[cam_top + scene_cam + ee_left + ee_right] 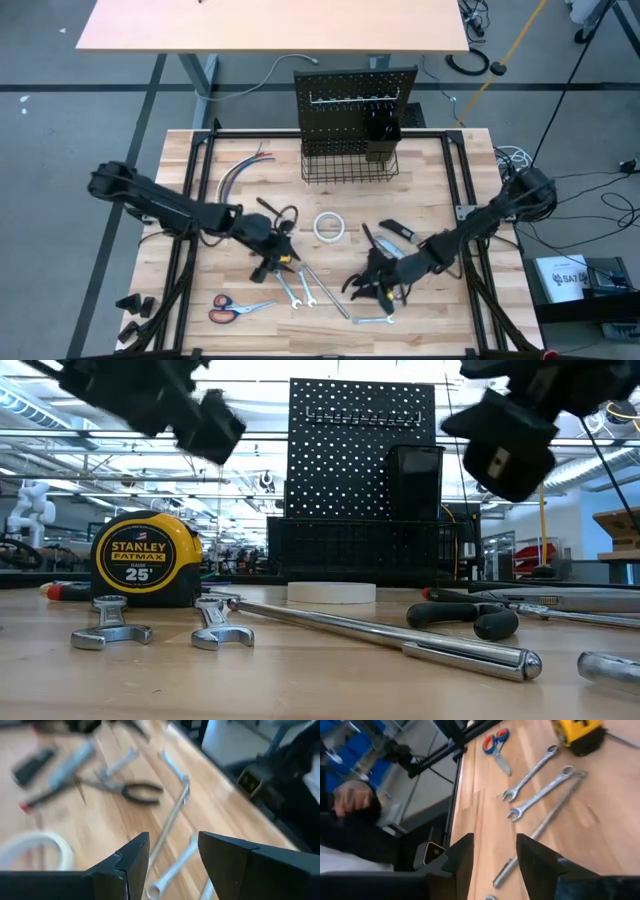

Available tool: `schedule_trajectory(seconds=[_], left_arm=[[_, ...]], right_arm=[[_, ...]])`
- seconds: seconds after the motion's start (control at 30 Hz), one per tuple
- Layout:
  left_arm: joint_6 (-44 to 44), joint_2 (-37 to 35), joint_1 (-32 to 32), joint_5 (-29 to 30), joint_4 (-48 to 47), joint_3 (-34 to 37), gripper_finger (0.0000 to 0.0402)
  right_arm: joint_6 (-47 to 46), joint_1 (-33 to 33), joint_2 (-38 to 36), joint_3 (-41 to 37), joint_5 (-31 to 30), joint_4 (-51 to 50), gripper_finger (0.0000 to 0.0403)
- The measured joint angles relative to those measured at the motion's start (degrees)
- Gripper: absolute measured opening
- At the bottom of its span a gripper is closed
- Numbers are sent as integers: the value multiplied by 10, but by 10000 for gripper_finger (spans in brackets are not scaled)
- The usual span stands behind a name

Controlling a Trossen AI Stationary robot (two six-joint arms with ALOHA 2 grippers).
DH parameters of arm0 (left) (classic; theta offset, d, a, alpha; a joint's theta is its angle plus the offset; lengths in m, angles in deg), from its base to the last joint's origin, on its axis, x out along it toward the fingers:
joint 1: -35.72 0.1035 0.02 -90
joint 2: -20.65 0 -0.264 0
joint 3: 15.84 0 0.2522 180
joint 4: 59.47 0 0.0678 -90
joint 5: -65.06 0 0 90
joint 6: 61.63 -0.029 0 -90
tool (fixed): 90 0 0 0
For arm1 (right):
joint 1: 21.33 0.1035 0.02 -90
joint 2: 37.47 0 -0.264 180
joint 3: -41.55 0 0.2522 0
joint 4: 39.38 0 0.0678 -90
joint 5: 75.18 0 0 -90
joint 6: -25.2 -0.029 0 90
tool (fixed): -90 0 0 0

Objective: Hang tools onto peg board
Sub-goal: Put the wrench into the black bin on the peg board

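The bench carries everything, and the peg board stands upright at the middle of its far edge — black, perforated, with a silver hook rail across the top, a wire basket at its foot and a small black cup. No tool hangs on it yet, as far as I can see.

The tools lie scattered across the near half of the bench. The long silver bar runs diagonally near the middle, two wrenches beside it, the yellow tape measure just by the left gripper. The orange-handled scissors sit toward the near left corner, black-handled pliers beside the right gripper.

Both grippers hover low over the near half, fingers spread with a gap between and nothing pinched.

The risk, to my eye, is crowding — wrenches and bar lie close together, so a descending finger could nudge one while closing on another, or pinch two at once. Flat, slick steel may also slip from a shallow grip, and the two arms work near each other.
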State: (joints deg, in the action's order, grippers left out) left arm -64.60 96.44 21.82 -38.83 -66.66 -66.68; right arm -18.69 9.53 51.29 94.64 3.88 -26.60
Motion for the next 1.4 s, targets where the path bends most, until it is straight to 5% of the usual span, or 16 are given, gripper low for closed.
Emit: schedule_trajectory(seconds=[0.33,0.5,0.8,1.4], left_arm=[[18,1,-86,124,-31,-4,177],[117,14,-127,191,-108,15,149],[132,20,-158,258,-101,55,13],[160,92,-147,259,-93,53,3]], right_arm=[[73,-7,102,220,4,-253,119],[118,-9,128,291,4,-331,110],[132,-14,134,305,-30,-342,91],[136,-24,134,305,-70,-361,70]])
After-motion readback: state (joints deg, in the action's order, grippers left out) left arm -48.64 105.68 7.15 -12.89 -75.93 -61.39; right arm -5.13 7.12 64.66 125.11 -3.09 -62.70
